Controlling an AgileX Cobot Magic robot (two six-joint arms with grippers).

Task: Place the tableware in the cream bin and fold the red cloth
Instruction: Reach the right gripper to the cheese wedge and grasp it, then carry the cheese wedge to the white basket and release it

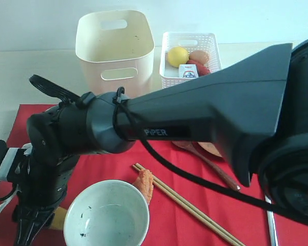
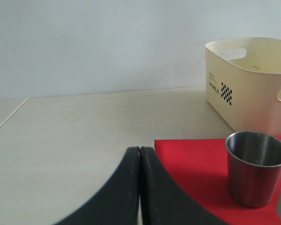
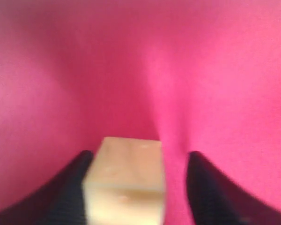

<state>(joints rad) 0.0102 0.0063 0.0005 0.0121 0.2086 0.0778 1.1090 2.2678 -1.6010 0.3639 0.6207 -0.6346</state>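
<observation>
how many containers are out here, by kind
bin: 1
basket: 1
bowl: 1
cup: 1
total: 4

Bin [image 1: 114,48] at 11 o'clock, behind cloth [image 1: 164,215]. Basket [image 1: 190,59] just beside bin, at its 3 o'clock; lemon [image 1: 177,56], egg [image 1: 198,56], carton [image 1: 188,71] in it. Bowl [image 1: 107,215] on cloth at 7 o'clock. Chopsticks [image 1: 187,205] at bowl's 3 o'clock. Block [image 3: 124,183] on cloth. Cup [image 2: 256,168] on cloth near corner, bin behind.
</observation>
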